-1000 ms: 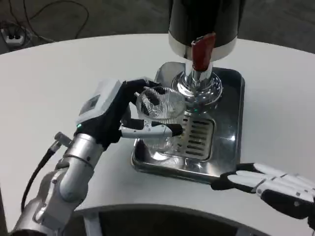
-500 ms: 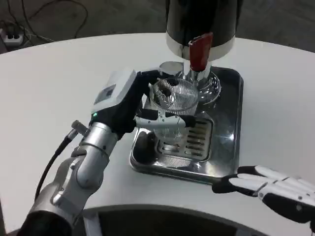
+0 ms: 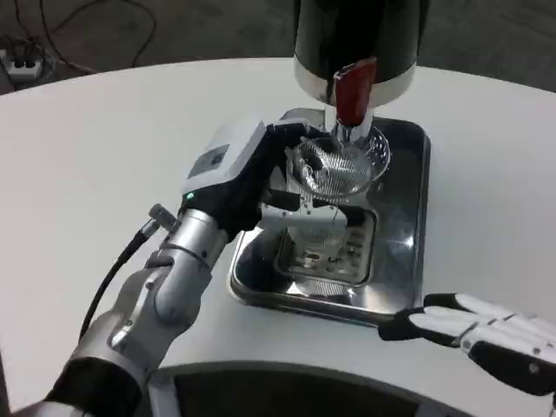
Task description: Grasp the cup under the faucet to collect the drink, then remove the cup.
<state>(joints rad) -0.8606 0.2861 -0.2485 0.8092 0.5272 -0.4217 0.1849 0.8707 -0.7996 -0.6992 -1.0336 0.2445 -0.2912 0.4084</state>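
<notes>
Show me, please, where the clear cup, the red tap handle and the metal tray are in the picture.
clear cup (image 3: 334,169): head view, on its ribbed rim.
red tap handle (image 3: 354,87): head view, middle of the lever.
metal tray (image 3: 404,217): head view, bare right side.

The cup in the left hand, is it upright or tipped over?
Upright. The clear cup, held by the left hand, has its open mouth facing up beneath the red tap.

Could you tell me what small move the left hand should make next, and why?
Probably hold steady: the left hand grips the cup with its mouth just below the faucet, above the tray. The red lever looks untouched.
</notes>
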